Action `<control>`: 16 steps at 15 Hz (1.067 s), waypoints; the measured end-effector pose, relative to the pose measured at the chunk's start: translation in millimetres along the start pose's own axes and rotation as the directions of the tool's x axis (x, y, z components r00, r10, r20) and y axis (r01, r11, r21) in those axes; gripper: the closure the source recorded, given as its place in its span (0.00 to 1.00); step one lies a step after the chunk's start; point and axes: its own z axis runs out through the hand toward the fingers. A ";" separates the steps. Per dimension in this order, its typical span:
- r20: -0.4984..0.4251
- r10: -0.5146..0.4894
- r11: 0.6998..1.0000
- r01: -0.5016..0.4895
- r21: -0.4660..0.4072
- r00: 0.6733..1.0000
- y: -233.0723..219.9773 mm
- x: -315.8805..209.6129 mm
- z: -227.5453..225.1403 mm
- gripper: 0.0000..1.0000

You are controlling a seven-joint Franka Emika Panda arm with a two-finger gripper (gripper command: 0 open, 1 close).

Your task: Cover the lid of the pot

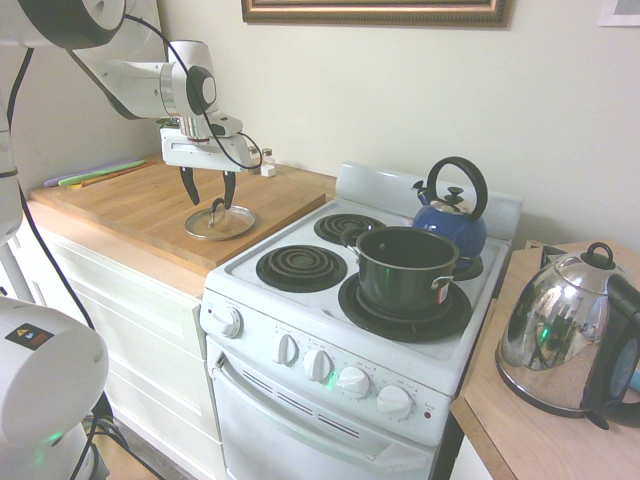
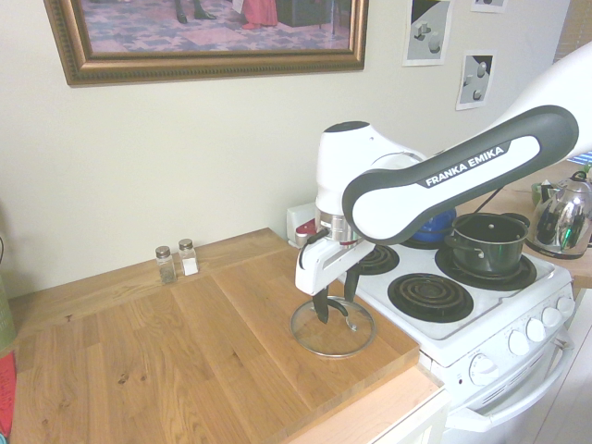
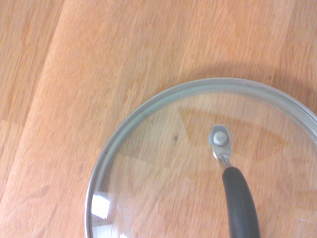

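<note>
The round glass lid (image 1: 236,224) (image 2: 319,339) (image 3: 163,163) lies flat on the wooden counter (image 1: 140,205), left of the stove. Its dark arched handle (image 3: 240,203) points up. My gripper (image 1: 209,198) (image 2: 335,301) hangs straight down over the lid, open, with one finger on each side of the handle and the tips just above the glass. The dark pot (image 1: 405,270) (image 2: 487,242) stands uncovered on the stove's front right burner, well away from the gripper.
A blue kettle (image 1: 452,215) sits on the back right burner behind the pot. A chrome kettle (image 1: 560,340) (image 2: 561,217) stands on the counter right of the stove. Two shakers (image 2: 176,262) stand by the wall. Coloured utensils (image 1: 95,173) lie at the counter's far end.
</note>
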 end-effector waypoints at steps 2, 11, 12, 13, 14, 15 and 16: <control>-0.002 -0.004 1.000 0.004 0.004 1.000 -2.1 -0.6 3.1 1.00; -0.025 0.005 1.000 -0.005 0.005 1.000 -5.2 2.4 14.3 1.00; -0.028 0.007 1.000 -0.007 0.004 1.000 -5.1 2.9 15.0 1.00; -0.031 0.010 1.000 -0.010 0.003 0.999 -5.0 3.5 15.6 1.00; -0.035 0.012 1.000 -0.012 0.005 0.999 -5.3 3.6 15.2 1.00; -0.039 0.012 1.000 -0.012 0.007 0.999 -5.7 3.8 14.9 1.00; -0.044 0.014 1.000 -0.014 0.008 0.999 -5.9 4.1 14.7 1.00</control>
